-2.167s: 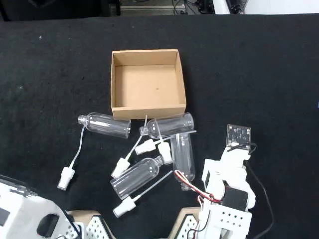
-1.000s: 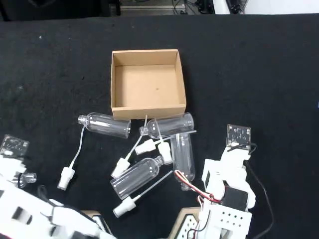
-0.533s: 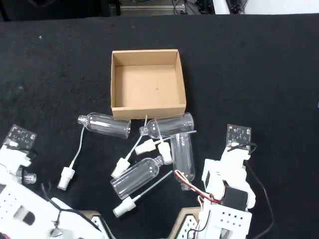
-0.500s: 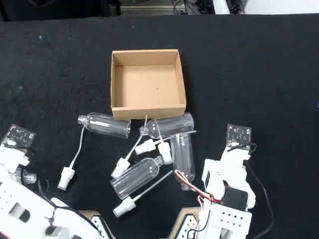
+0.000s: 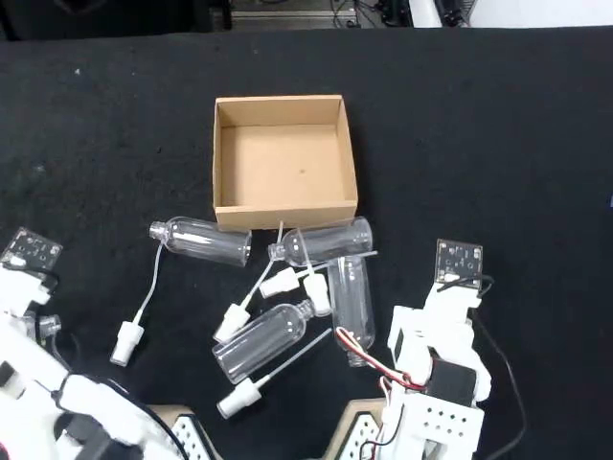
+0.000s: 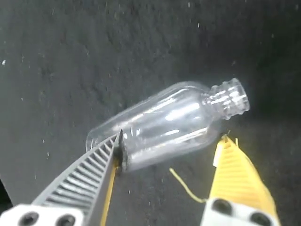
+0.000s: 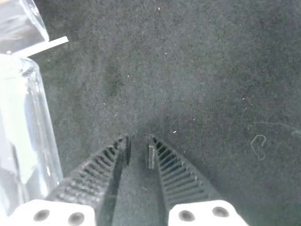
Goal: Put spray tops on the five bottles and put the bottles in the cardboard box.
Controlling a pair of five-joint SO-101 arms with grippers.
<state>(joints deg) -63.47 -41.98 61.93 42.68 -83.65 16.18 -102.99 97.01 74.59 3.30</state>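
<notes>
The bottle (image 6: 169, 120) is clear, smooth plastic with a rounded shoulder and a ridged, open neck. The left gripper (image 6: 171, 143) clamps it: a grey ribbed finger (image 6: 101, 162) presses near its base and a yellow finger (image 6: 230, 165) sits at its shoulder. In the high view this is at the table's near left, well apart from the box (image 5: 284, 213).

The box is square brown cardboard, open at the top, with its plain floor showing. A second bottle (image 5: 201, 240) lies on its side just beside the box's near left corner. A third bottle (image 5: 326, 241) lies along the near wall. A fourth bottle (image 5: 351, 295) lies nearer the arms, neck toward them. A fifth bottle (image 5: 261, 340) lies slanted to its left.

White spray tops (image 5: 281, 282) with thin tubes lie loose among these bottles. Another top (image 5: 127, 342) lies off to the left, and a last top (image 5: 239, 397) lies nearest the arms.

The right gripper (image 7: 138, 150) hangs over the matte black cloth (image 5: 498, 144) just beside the fourth bottle. Its black ribbed fingers are nearly together, a thin slit apart, and hold nothing.
</notes>
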